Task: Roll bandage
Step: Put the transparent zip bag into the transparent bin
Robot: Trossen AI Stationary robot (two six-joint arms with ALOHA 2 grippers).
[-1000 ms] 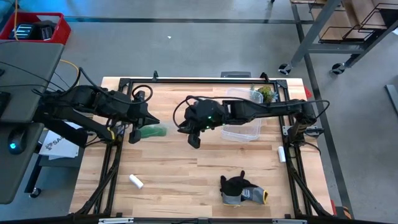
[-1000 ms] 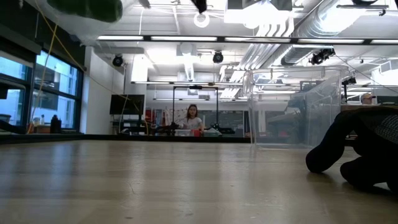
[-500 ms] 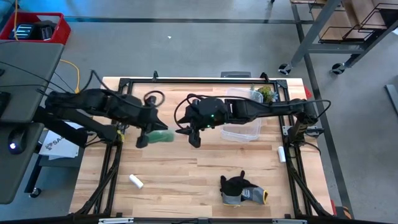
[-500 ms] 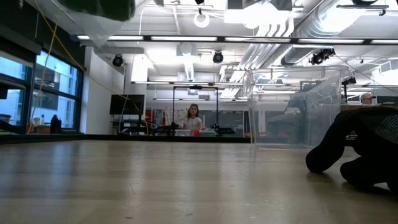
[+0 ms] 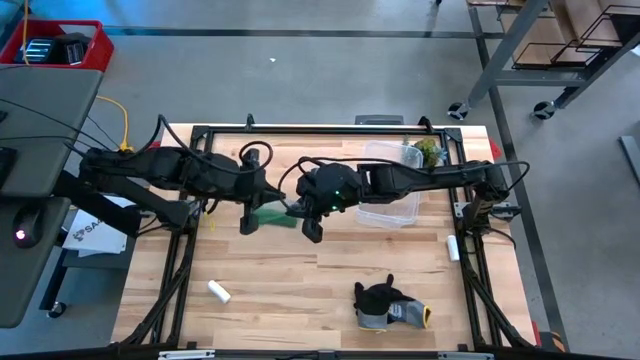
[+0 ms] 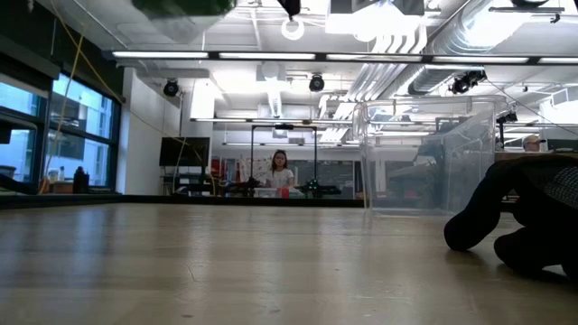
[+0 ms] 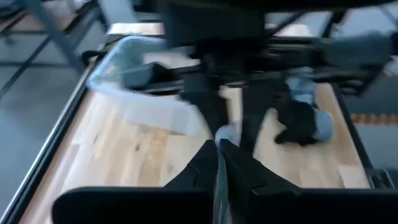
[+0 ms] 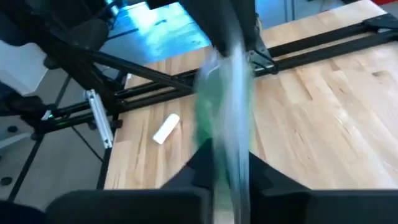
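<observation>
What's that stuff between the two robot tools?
The green bandage, spanning from the left tool to the right tool, above the table. The high view shows it.

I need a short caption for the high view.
Both grippers meet at the green bandage above the table.

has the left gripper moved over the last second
Yes. In the high view the left gripper carried the bandage rightward across the table, closer to the clear container.

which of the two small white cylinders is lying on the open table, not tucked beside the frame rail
The white cylinder near the table's front left, on bare wood. The other white cylinder lies against the right frame rail, by the right arm's base.
</observation>
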